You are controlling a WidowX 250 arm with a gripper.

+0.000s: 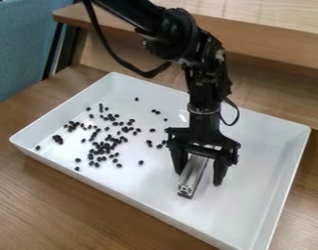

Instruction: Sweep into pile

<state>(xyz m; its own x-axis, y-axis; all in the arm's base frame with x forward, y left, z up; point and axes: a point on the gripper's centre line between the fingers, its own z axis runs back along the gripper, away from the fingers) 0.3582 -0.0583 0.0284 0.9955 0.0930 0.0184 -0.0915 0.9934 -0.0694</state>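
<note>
Black beans (108,145) are scattered in the white tray (149,185), mostly across its left half as pictured, with a loose cluster near the middle of that half and a few strays spread toward the tray's far and near walls. By the tray's raised walls, set on the wooden bench (64,195), any rolling beans would probably be kept in. The black arm (206,90) is held over the tray, with the jaws low above the tray's floor, spread apart to either side of a grooved metal bar (193,177); white floor can be seen between the bar and the right-hand jaw as pictured. The bar is laid in the tray with one end toward the near wall, presumably so that its long side can be used as a sweeping edge. No single pile is formed, so the work is judged to be at an early stage. A firm, level grip seems to be called for next, since beans could be slipped over or passed by if the bar were tilted.
</note>
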